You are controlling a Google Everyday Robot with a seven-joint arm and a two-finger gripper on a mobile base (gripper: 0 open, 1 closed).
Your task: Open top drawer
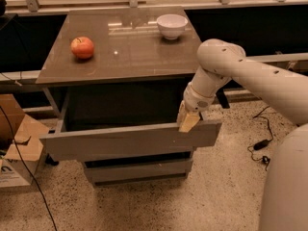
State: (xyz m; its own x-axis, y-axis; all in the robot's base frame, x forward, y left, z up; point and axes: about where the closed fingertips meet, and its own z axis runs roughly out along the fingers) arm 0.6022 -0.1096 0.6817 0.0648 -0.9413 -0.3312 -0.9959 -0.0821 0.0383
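The top drawer (130, 141) is pulled far out of the grey-brown cabinet; its flat handleless front panel faces me and its dark, deep interior shows behind it. My gripper (187, 119) hangs from the white arm at the right end of the panel, its tan fingertips (188, 123) hooked over the panel's top edge. Below it, a shorter drawer front (139, 170) sits shut in the cabinet.
On the cabinet top (125, 57) lie a red apple (83, 47) at the left and a white bowl (172, 26) at the back right. A cardboard box (17, 143) stands on the floor at the left. A black cable (260, 146) lies on the floor at the right.
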